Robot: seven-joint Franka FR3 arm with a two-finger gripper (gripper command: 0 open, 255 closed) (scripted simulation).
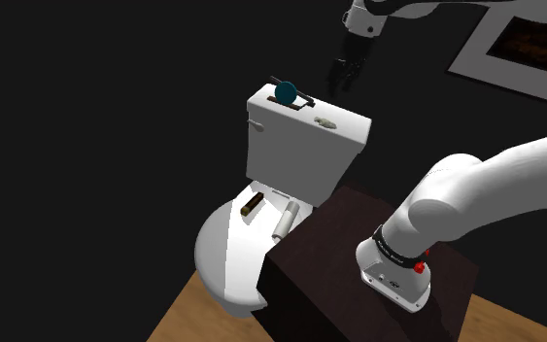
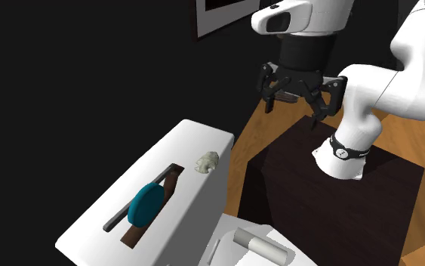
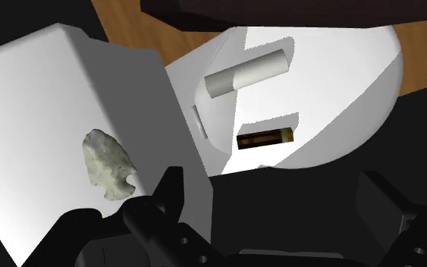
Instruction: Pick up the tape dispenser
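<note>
— Approach: is that the step in hand?
— It looks so. The gripper [image 2: 290,113] hangs in the air over one end of the white toilet tank [image 1: 300,146], jaws spread wide with nothing between them.
— And the tape dispenser [image 2: 149,204]?
— It lies on the tank lid, untouched. In the shoulder view it sits at about eight o'clock from the gripper, well apart from it. A pale rough stone [image 3: 107,165] lies at the dispenser's four o'clock, nearer the fingers.
— What does the next move call for?
— Probably carrying the hand along the lid past the stone, lining the jaws across the dispenser's narrow width, then lowering.
— How does the dispenser look?
— A teal wheel stands on edge in a long dark brown base, with a thin black bar alongside.
— Anything else near?
— A white roll [image 1: 283,222] and a small brown cylinder [image 1: 252,204] lie on the closed seat lid, at the tank's six o'clock.
</note>
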